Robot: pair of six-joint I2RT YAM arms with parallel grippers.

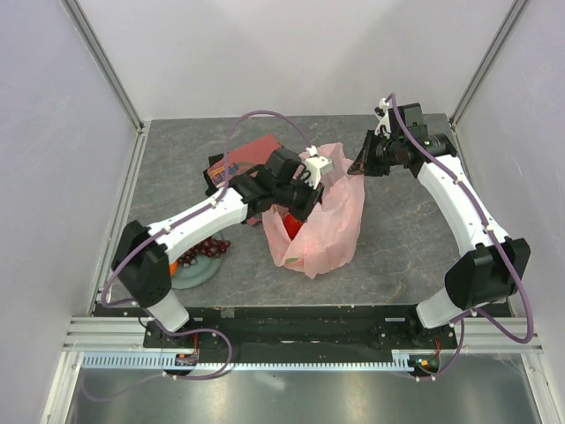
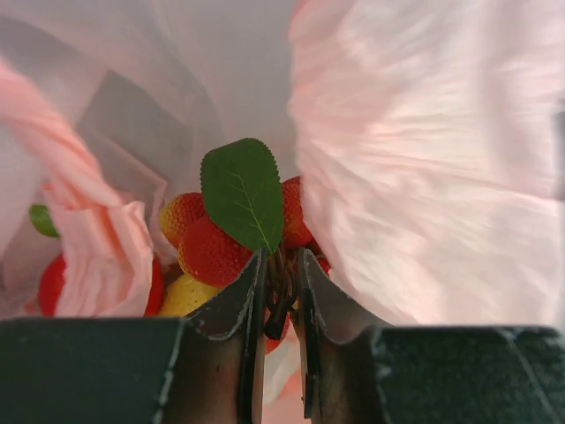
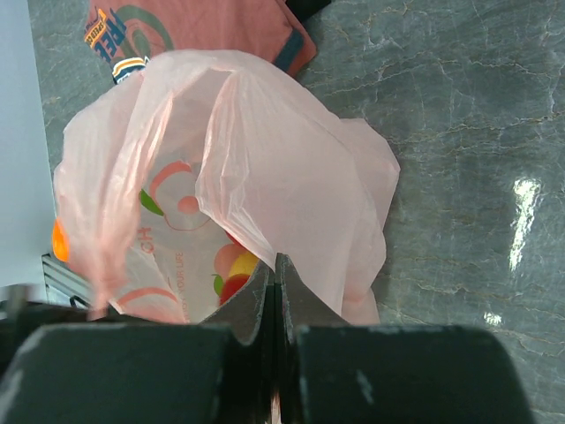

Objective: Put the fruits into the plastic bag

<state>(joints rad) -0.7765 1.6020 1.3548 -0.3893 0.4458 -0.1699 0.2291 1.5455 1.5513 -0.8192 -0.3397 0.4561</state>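
The pink plastic bag point(image 1: 322, 231) stands open at the table's middle. My left gripper point(image 1: 298, 205) reaches down into its mouth. In the left wrist view this gripper point(image 2: 281, 258) is shut on the brown stem of a cluster of red strawberry-like pieces point(image 2: 212, 252) with a green leaf point(image 2: 243, 190), hanging inside the bag. Below them lie a yellow lemon-like fruit point(image 2: 187, 296) and a red fruit point(image 2: 51, 283). My right gripper point(image 1: 360, 165) is shut on the bag's far right rim point(image 3: 265, 203), holding it up. Dark grapes point(image 1: 210, 248) rest on the plate.
A round pale green plate point(image 1: 192, 274) sits at the near left under the left arm. A folded red printed cloth point(image 1: 252, 152) lies behind the bag, also visible as cloth point(image 3: 194, 31) in the right wrist view. Grey walls enclose the table on three sides.
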